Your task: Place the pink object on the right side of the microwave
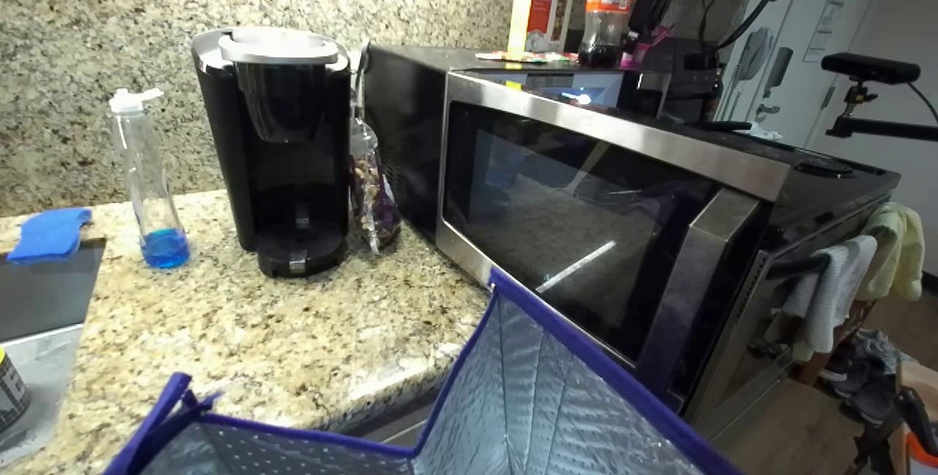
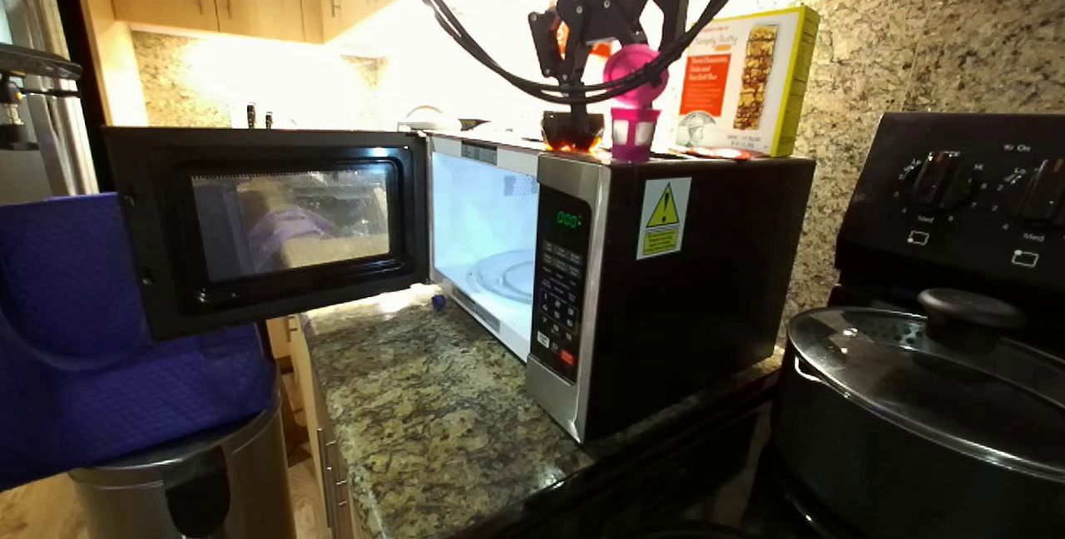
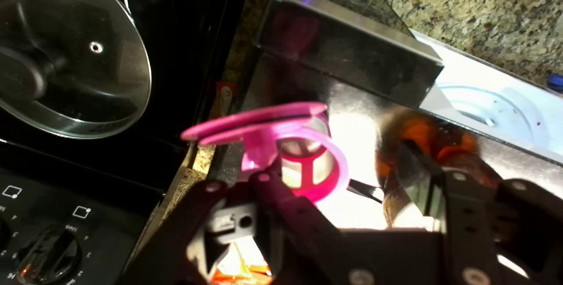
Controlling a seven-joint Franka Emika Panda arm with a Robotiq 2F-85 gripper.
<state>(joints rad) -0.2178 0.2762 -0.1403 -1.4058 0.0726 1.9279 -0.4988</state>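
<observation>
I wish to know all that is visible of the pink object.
The pink object is a magenta cup, seemingly plastic, with pale windows and a round lid hinged open. It appears to stand upright on top of the microwave, near the side with the control panel. Whether the open jaws touch it, I cannot tell.

Pink plastic cup (image 2: 636, 115), steel-trimmed microwave (image 2: 699, 298), glossy stone counter (image 2: 449, 406)
</observation>
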